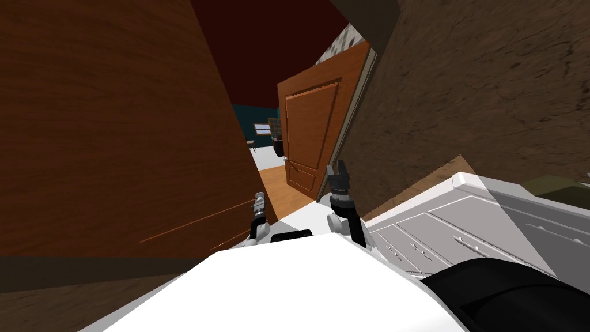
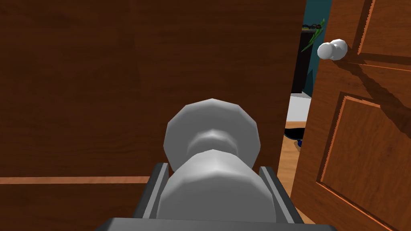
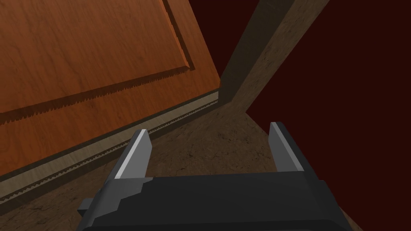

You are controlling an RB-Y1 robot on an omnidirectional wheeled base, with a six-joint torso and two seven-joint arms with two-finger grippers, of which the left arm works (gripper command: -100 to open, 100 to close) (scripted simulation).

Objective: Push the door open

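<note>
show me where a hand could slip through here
Free: the gap between the dark brown door and the panelled door. Crowded: the left gripper, jaws on the grey knob; the right gripper, jaws open, near the wall and white drawers.

dk-brown flat door (image 2: 120, 80): wood grain, matt | orange-brown panelled door (image 1: 308, 132): wood, smooth | pale grey round knob (image 2: 211, 128): smooth, matt | brown wall (image 1: 490, 86): rough, mottled

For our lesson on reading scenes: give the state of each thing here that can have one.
Left claw: shut on the grey knob of the dark brown door.
Right claw: open, holding nothing.
Orange panelled door: ajar, room visible past its edge.
White cabinet drawers: shut.
</note>
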